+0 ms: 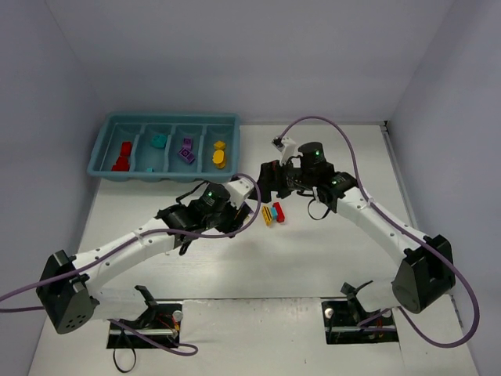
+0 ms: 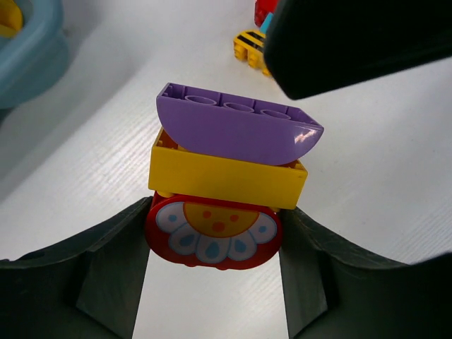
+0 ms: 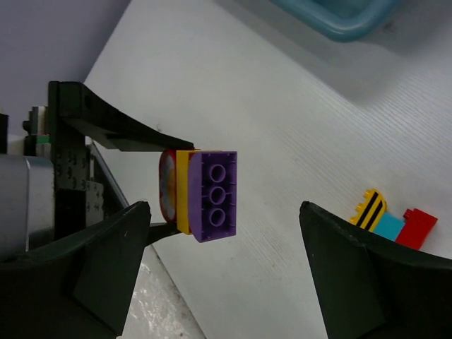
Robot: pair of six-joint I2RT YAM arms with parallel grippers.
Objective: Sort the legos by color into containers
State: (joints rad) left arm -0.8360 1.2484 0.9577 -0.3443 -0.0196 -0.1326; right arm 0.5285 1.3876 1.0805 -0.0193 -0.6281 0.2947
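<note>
Holding: the left gripper [image 2: 212, 244] has its fingers clamped on the red flower piece [image 2: 212, 229], the near end of a three-piece stack. A yellow brick [image 2: 226, 176] sits in the middle and a purple brick [image 2: 236, 131] at the free end, and the stack looks clear of the table [image 1: 313, 266].
Facing it: the right gripper [image 3: 224, 212] has its fingers spread wide and grips nothing. The stack sits in the gap between them, touching neither and closer to the finger on the red-and-yellow side.
Key relation: the purple brick points straight at the right wrist camera. Its row of three holes runs along the fingers, across the line they close on.
Nearer arm: the right is the free one, already straddling the purple brick.
Step in hand: probably pulling the purple brick off while the left arm anchors the rest.
What it calls for: the fingers must land on purple alone, not on the yellow layer. How deep the brick sits between the fingertips cannot be told.
Elsewhere: a loose striped, teal and red stack [image 1: 273, 213] lies on the table between the arms.
Destination: the tray [image 1: 172, 119] is far left, with purple pieces [image 1: 187, 150] in its third compartment from the left.
</note>
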